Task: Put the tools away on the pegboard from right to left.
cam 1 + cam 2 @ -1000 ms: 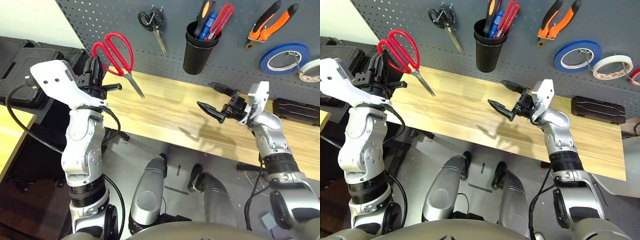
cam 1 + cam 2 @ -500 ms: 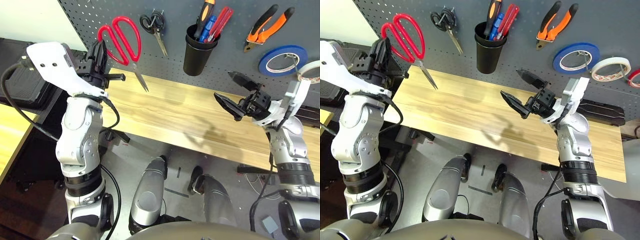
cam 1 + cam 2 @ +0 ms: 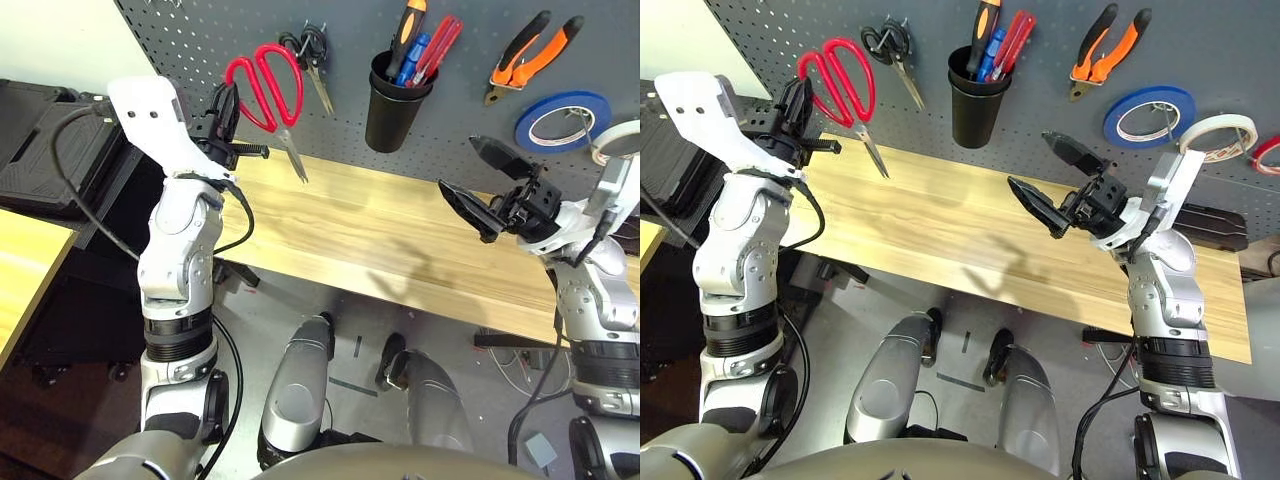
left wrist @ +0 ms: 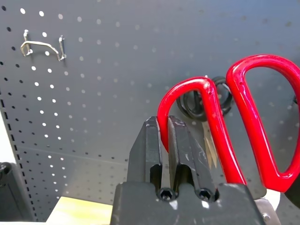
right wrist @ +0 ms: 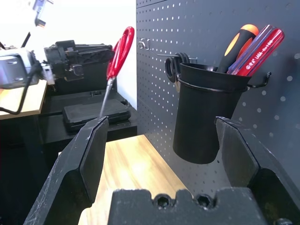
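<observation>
My left gripper is shut on one loop of the red-handled scissors. It holds them up against the pegboard, blades pointing down, just left of the hanging black-handled scissors. In the left wrist view my fingers pinch the red handle, and an empty wire hook sits further along the board. My right gripper hovers open and empty over the table, facing the black cup. The screwdriver, pliers and white tape roll are on the board.
The wooden table runs below the pegboard. A blue tape roll and a red one hang at the right. Black cases lie beyond the table's left end, and another black case sits at the back right.
My left arm has lifted the red scissors up and to the right, close to the pegboard. My right gripper has risen and drawn back to the right, still open.
</observation>
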